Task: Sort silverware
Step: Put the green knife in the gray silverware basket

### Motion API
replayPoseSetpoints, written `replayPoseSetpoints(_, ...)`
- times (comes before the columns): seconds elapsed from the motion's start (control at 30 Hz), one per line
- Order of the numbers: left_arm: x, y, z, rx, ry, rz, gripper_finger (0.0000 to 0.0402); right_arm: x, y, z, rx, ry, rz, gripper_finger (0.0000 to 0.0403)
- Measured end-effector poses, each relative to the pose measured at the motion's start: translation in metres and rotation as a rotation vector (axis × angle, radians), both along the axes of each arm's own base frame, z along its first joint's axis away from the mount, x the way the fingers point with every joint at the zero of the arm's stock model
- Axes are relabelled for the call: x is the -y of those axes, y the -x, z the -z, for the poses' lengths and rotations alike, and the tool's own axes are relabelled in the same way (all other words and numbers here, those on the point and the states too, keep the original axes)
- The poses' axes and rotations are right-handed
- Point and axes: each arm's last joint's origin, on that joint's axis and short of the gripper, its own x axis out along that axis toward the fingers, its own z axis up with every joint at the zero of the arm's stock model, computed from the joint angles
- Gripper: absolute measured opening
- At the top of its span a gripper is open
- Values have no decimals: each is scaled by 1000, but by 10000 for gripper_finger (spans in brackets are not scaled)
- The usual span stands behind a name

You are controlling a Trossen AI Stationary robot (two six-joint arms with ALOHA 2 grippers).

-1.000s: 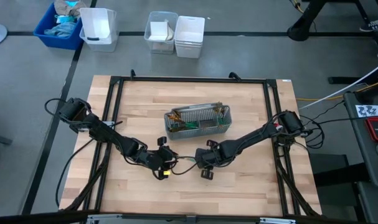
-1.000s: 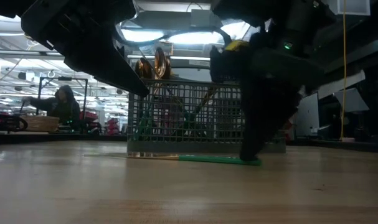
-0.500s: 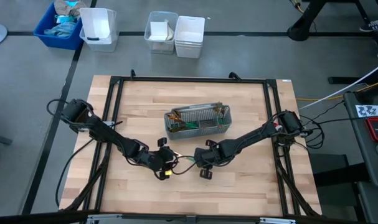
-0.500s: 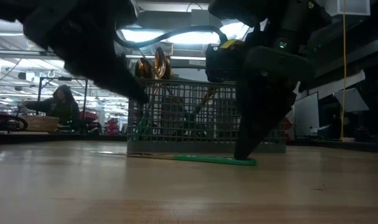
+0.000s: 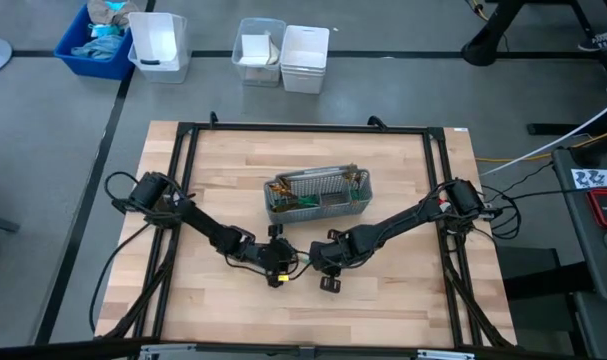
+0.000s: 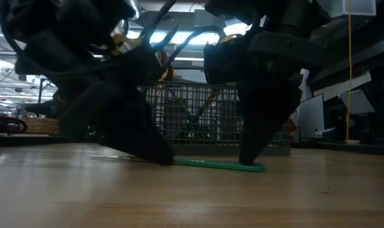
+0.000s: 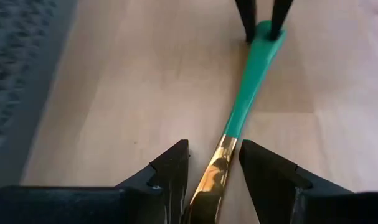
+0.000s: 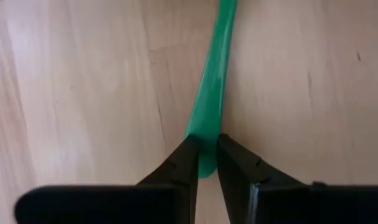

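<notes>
1. Near the middle of the worktop, slightly toward its far edge, a grey mesh caddy (image 5: 317,194) holds several pieces of silverware (image 5: 305,200), their teal handles and gold heads crossing inside it; in the low view some stand up behind the mesh.
2. Between the caddy and the worktop's near edge, one loose utensil (image 7: 246,93) lies flat on the wood, its teal-green handle leading to a gold neck; its head is hidden.
3. Reaching in from the worktop's left side, the left gripper (image 7: 213,163) is lowered to the surface with its fingers (image 7: 170,171) parted on either side of the utensil's gold neck, not visibly clamping it.
4. From the right side, the right gripper (image 8: 204,158) comes down on the utensil's opposite end, its fingers (image 8: 179,167) closed in against the tip of the green handle, pinching it against the wood.
5. Seen from above, the two grippers nearly meet just in front of the caddy, both dark arms stretched low across the worktop.
6. Light butcher-block wood forms the worktop (image 5: 233,140), framed by black rails.
7. Beyond the far edge, a blue bin (image 5: 95,40) and white bins (image 5: 303,55) sit on the grey floor; a person (image 6: 60,104) shows far back in the room.
</notes>
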Motion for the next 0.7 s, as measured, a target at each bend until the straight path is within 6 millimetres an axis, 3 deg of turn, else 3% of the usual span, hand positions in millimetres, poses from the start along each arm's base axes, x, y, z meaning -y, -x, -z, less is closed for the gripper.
replayPoseSetpoints(0.33,-5,-2,3,-36,24,64,130,0,0,-1,4,-4,-2,57)
replayPoseSetpoints(0.7,-7,-1,5,-79,81,82,22,-2,-4,-13,-23,-3,-11,57)
